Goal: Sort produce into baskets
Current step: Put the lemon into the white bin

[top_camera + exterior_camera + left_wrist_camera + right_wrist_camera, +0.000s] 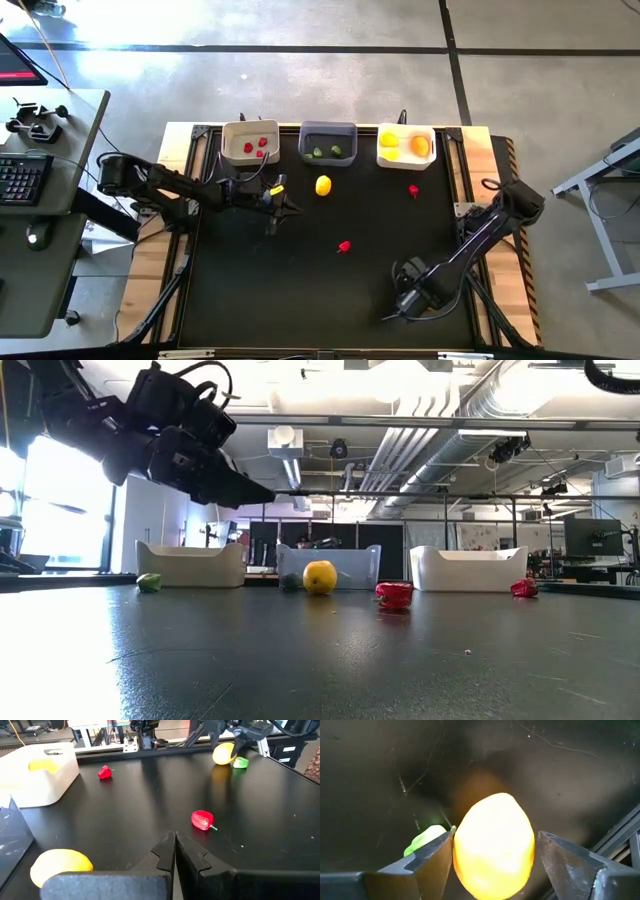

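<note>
The black worktop (300,290) carries three baskets in a row along its far edge: a cream-white basket (250,143) with red pieces inside, a dark grey basket (328,142) with green pieces inside, and a white basket (406,147) holding yellow and orange pieces. No brand, label or writing can be read on any of them. The left arm reaches in from the left side, its left pincer (285,207) clenched with nothing between the fingers, hanging above the surface just in front of the cream-white basket. The right arm bends down at the near right corner, where the right pincer (495,857) stands spread wide around a yellow lemon (493,846); one finger lies against the fruit's side while a narrow gap shows at the other, so the fruit sits between the fingers without a firm squeeze. A small green piece (424,840) lies just beside that lemon, partly hidden by a finger. Another lemon (323,185) rests on the worktop just in front of the dark grey basket. One red pepper (345,246) lies near the middle, and a second red piece (413,190) sits near the white basket.
</note>
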### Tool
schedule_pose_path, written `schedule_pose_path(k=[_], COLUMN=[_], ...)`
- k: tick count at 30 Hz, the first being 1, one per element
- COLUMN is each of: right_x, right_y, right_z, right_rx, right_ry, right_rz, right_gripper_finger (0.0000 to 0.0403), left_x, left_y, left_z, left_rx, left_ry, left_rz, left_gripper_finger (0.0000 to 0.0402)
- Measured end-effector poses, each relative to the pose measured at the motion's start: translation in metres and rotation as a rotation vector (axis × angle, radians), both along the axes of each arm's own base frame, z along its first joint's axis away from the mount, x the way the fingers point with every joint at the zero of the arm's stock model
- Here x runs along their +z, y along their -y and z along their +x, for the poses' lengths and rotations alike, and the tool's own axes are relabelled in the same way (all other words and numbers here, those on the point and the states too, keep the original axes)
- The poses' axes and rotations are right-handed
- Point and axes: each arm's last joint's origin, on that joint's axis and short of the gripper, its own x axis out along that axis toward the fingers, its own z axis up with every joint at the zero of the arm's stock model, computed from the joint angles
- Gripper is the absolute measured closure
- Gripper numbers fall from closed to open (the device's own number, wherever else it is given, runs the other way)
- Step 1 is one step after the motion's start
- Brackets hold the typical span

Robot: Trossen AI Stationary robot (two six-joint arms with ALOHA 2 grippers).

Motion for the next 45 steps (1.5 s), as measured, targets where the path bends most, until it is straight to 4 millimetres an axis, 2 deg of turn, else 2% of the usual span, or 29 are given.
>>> schedule_pose_path(k=[4,8,12,17,21,24,27,33,36,40,43,45], right_x=[-0.006,-0.006,-0.003,0.019,0.044,0.057,0.064,0.07,0.07,0.069,0.07,0.071], right_y=[-0.001,0.001,0.004,0.012,0.036,0.066,0.104,0.2,0.255,0.325,0.365,0.386], right_z=[0.002,0.004,0.007,0.021,0.031,0.037,0.046,0.061,0.056,0.047,0.037,0.031], right_rx=[0.009,0.026,0.072,0.092,0.099,0.118,0.132,0.132,0.068,-0.029,-0.093,-0.123], right_ry=[-0.02,-0.026,-0.011,0.076,0.11,0.067,0.057,0.021,-0.037,0.02,0.087,0.123], right_rz=[-0.005,0.01,0.046,0.078,-0.007,-0.114,-0.208,-0.352,-0.417,-0.453,-0.5,-0.536], right_gripper_finger=[0.0142,0.0186,0.023,0.0244,0.0244,0.0244,0.0244,0.0244,0.0244,0.0244,0.0244,0.0244], left_x=[-0.002,-0.006,-0.015,-0.024,-0.027,-0.027,-0.024,-0.023,-0.023,-0.023,-0.023,-0.024], left_y=[0.0,0.0,-0.001,-0.006,-0.009,-0.01,-0.011,-0.011,-0.011,-0.011,-0.011,-0.011], left_z=[-0.001,-0.007,-0.02,-0.039,-0.047,-0.048,-0.047,-0.047,-0.047,-0.047,-0.047,-0.047], left_rx=[-0.001,0.009,0.098,0.154,0.119,0.081,0.07,0.063,0.063,0.063,0.064,0.065], left_ry=[-0.019,0.009,0.029,0.066,0.079,0.087,0.114,0.122,0.122,0.122,0.121,0.12], left_rz=[0.006,0.013,0.026,0.005,-0.032,-0.049,-0.047,-0.044,-0.044,-0.044,-0.048,-0.052], left_gripper_finger=[0.0401,0.0401,0.0401,0.0401,0.0401,0.0401,0.0401,0.0401,0.0401,0.0401,0.0401,0.0401])
